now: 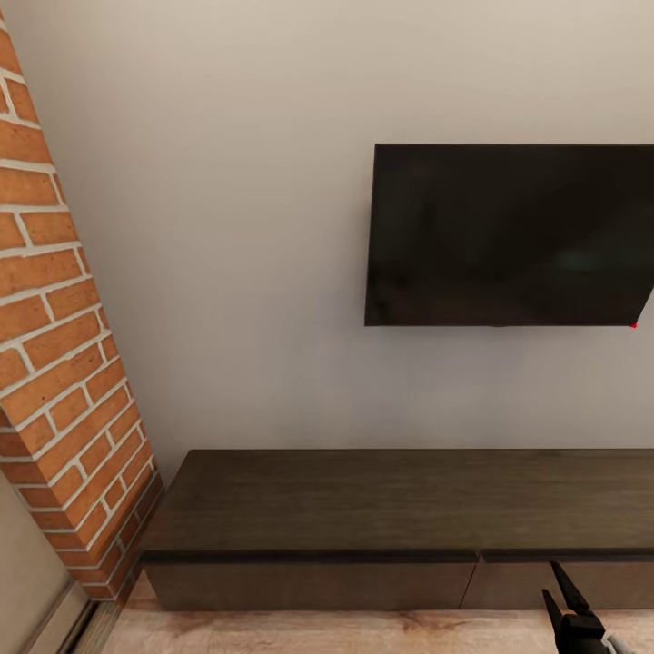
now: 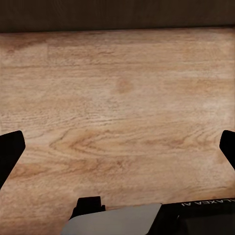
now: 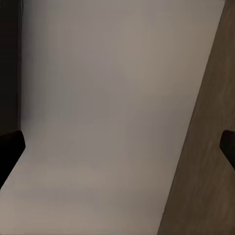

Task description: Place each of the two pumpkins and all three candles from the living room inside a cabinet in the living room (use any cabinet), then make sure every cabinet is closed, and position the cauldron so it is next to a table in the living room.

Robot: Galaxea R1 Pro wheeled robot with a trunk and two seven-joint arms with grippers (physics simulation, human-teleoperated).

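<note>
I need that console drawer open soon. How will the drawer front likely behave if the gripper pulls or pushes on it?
The cabinet drawer fronts look flat and handleless, so fingers would probably slip. They look rigid, likelier to slide than flex. The right gripper is open beside one.

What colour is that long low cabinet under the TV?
Dark brown wood grain; the cabinet shows best in the head view.

Matt wood, rough brick, smooth wall

The long dark brown wood cabinet (image 1: 400,509) looks matt and grained; orange brick pillar (image 1: 54,363) rough; black flat TV (image 1: 509,236) faintly glossy; light plank floor (image 2: 117,112) smooth.
</note>
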